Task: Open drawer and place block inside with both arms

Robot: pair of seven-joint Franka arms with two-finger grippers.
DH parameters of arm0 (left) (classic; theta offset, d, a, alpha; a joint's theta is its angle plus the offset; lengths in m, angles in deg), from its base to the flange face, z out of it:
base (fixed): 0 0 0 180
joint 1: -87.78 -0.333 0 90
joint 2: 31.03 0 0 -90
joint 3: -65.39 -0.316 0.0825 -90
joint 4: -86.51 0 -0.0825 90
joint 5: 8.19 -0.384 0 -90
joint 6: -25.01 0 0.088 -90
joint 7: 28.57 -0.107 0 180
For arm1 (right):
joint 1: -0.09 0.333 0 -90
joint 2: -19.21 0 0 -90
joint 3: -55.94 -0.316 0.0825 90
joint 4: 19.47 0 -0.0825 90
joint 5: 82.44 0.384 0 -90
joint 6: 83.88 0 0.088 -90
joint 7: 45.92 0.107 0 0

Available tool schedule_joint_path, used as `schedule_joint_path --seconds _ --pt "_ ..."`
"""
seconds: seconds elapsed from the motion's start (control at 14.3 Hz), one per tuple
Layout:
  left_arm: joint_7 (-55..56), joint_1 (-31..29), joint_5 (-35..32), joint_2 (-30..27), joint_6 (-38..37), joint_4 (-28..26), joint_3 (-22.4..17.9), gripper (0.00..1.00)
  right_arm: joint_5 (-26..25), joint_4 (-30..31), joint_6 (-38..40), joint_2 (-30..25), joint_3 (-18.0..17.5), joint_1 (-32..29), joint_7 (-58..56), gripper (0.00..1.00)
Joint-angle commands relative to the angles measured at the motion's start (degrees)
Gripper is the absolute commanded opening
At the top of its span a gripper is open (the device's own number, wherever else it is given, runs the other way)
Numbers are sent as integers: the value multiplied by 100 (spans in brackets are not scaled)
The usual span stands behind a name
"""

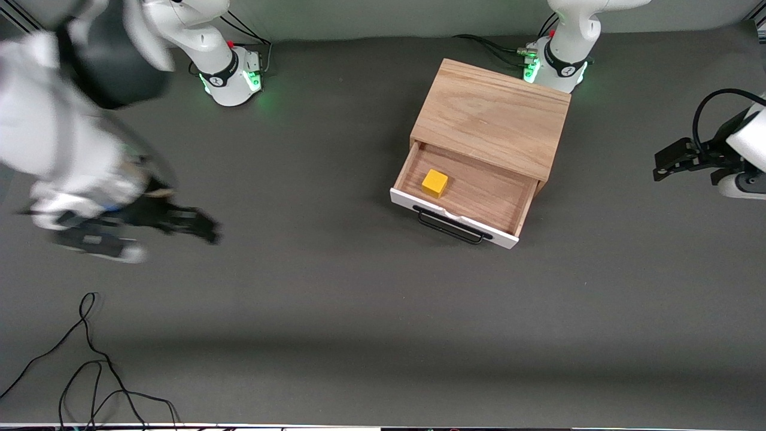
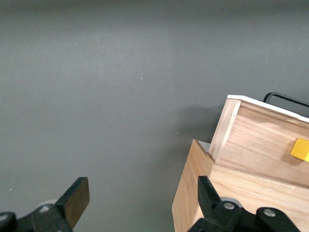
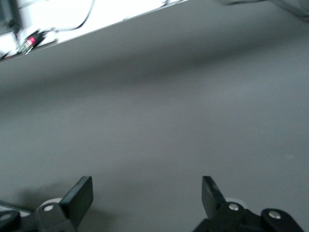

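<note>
The drawer (image 1: 464,193) of the oak cabinet (image 1: 491,117) stands pulled open, its white front and black wire handle (image 1: 452,226) toward the front camera. The yellow block (image 1: 435,183) lies inside it, near the front corner toward the right arm's end. The left wrist view shows the drawer (image 2: 260,145) and an edge of the block (image 2: 300,150). My left gripper (image 1: 661,164) is open and empty, in the air at the left arm's end of the table, apart from the cabinet. My right gripper (image 1: 206,227) is open and empty, over bare table at the right arm's end.
The table is a dark grey mat (image 1: 335,311). Loose black cables (image 1: 96,371) lie at its near corner at the right arm's end. The two arm bases (image 1: 233,78) (image 1: 553,66) glow green along the edge farthest from the front camera; the cabinet stands close to the left arm's base.
</note>
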Motion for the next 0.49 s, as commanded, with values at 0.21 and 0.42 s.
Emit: schedule_joint_path --seconds 0.21,0.42 --pt "-92 601 -96 -73 16 -54 -539 100 -335 978 305 -1066 52 -887 -1579 100" --pt "-101 575 -105 -73 -37 -63 -539 100 -308 951 464 -1004 61 -933 -1636 100"
